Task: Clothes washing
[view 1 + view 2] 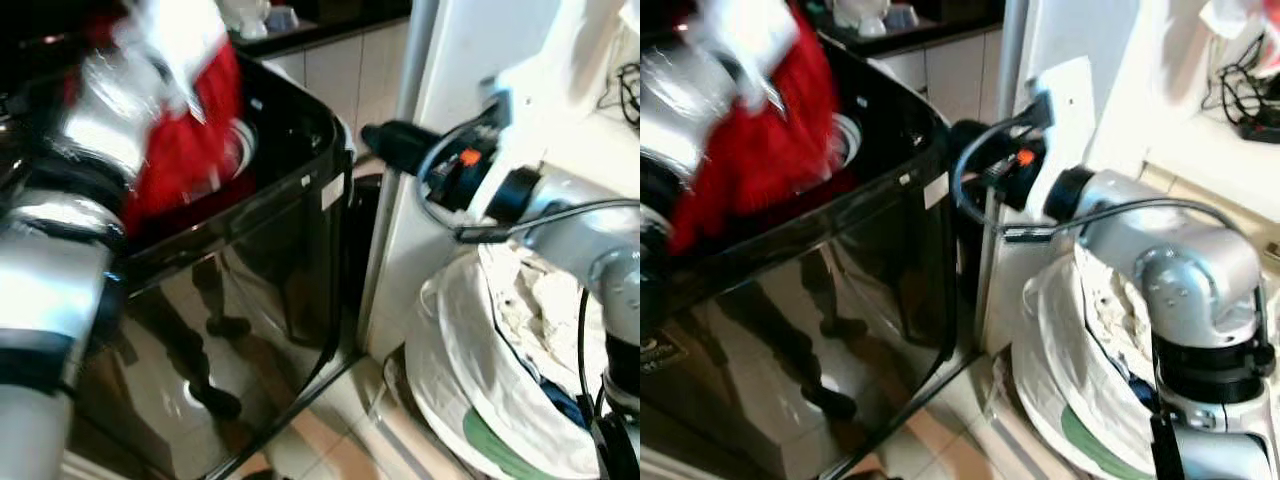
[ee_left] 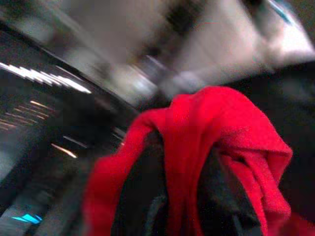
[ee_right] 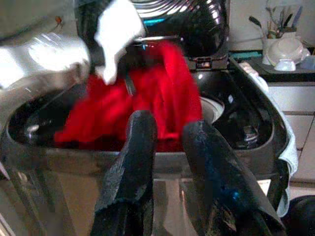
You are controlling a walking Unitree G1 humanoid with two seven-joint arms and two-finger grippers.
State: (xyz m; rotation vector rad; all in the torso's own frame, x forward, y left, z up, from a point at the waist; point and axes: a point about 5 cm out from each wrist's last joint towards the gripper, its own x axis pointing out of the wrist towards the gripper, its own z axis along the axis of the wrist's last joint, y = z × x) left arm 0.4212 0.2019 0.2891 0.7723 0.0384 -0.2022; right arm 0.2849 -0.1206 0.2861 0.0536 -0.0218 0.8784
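A red garment (image 1: 185, 140) hangs over the open top of the black top-loading washing machine (image 1: 280, 230). My left gripper (image 2: 182, 196) is shut on the red garment, which drapes over its black fingers (image 2: 142, 206); a white bracket sits at its wrist. The machine's lid (image 3: 187, 24) stands raised behind the tub. My right gripper (image 3: 170, 142) is open and holds nothing. It hovers in front of the machine's front right corner and points at the red garment, in the left eye view (image 1: 385, 140).
A white laundry bag (image 1: 480, 400) with pale clothes stands on the tiled floor (image 1: 330, 420) under my right arm. A white cabinet panel (image 1: 470, 60) rises right of the machine. A counter with bowls (image 3: 285, 49) runs behind. Cables (image 1: 1240, 90) lie at the far right.
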